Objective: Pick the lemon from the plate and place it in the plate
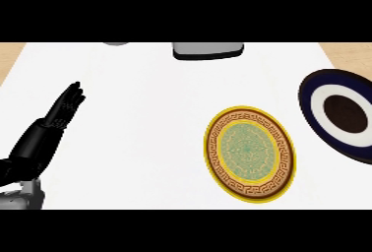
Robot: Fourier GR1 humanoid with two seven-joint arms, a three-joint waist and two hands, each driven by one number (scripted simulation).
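A yellow-rimmed plate [250, 153] with a brown key-pattern band and a green centre lies on the white counter, right of the middle. At the right edge lies a dark blue plate [340, 114] with a white ring and a dark brown centre, partly cut off by the view's edge. No lemon shows on either plate or anywhere on the counter. My left hand [64, 109] rests at the left, fingers straight and pointing up, holding nothing. My right hand does not show.
A grey object [207, 50] sits at the counter's far edge, middle top, and a smaller grey thing [115, 43] to its left. Wooden floor shows past the counter's top corners.
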